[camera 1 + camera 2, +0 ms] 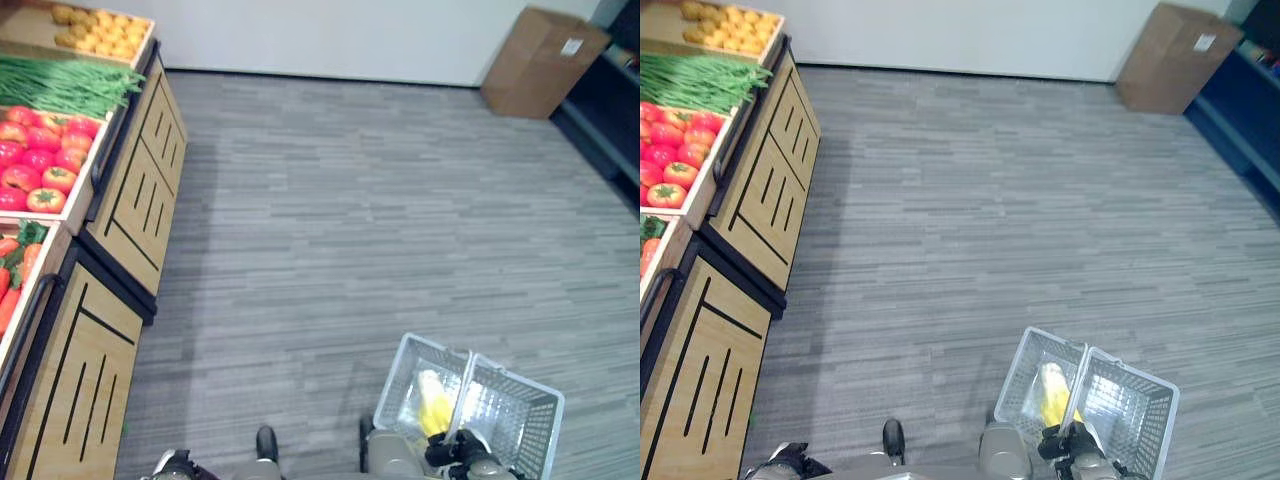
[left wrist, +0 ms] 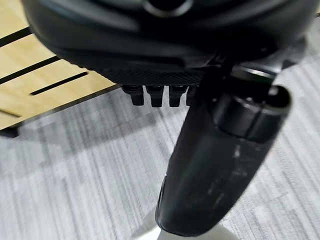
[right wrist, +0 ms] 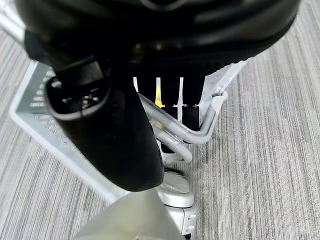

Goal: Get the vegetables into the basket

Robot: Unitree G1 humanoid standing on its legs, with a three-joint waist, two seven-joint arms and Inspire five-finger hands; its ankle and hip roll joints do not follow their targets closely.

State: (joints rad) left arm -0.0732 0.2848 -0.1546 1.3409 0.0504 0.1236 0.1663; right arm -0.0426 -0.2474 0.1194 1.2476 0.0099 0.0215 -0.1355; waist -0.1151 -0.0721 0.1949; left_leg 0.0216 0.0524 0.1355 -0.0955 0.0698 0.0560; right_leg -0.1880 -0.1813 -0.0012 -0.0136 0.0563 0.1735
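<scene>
Vegetable bins [image 1: 45, 150] sit on the wooden stand to the robot's front-left, well apart from both hands; the left robot hand [image 2: 160, 95], fingers spread and empty, is the nearer. Right robot hand [image 3: 165, 107] is wrapped round the handles of the wire basket [image 1: 510, 415], which carries something yellow [image 1: 433, 408].

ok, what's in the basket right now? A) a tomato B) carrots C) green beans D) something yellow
D: a yellow item lies in the grey basket, whose handle the right hand holds; the tomatoes, carrots and green beans sit on the stand at the robot's left.
</scene>
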